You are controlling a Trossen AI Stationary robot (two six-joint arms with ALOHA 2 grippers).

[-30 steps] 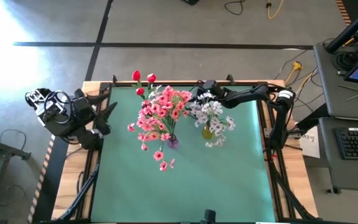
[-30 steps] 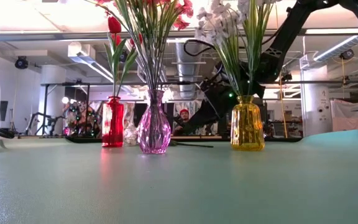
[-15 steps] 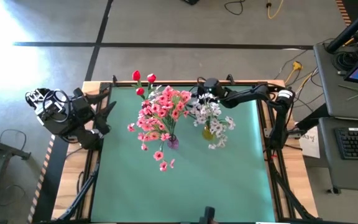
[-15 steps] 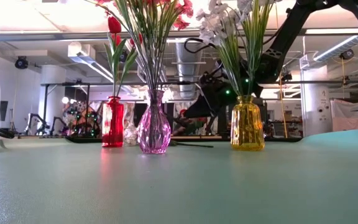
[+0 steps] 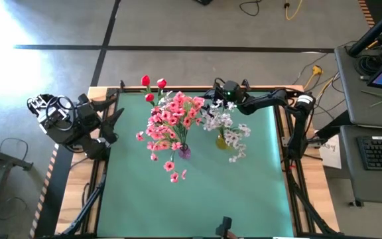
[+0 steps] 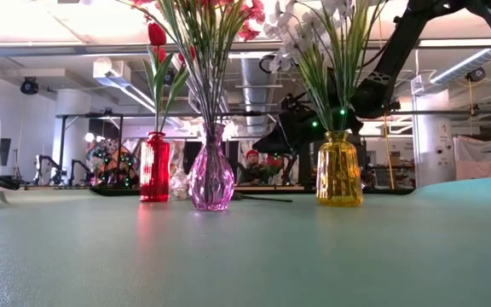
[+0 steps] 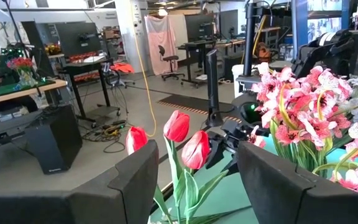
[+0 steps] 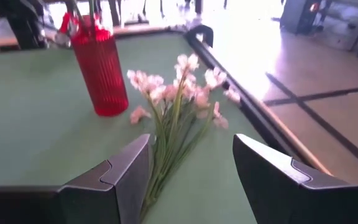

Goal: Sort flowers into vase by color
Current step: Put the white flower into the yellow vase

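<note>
Three vases are grouped toward the far edge of the table (image 5: pixel 197 192): a red vase (image 6: pixel 154 167) with red tulips (image 5: pixel 152 83), a pink vase (image 6: pixel 211 171) full of pink flowers (image 5: pixel 172 118), and a yellow vase (image 6: pixel 339 170) with white flowers (image 5: pixel 227 126). The near half of the table is left open. The right end effector (image 5: pixel 216 91) is held open and empty at the far edge, over a white spray (image 8: pixel 179 99) lying beside the red vase. The left end effector (image 5: pixel 111 116) is parked open and empty at the left edge
</note>
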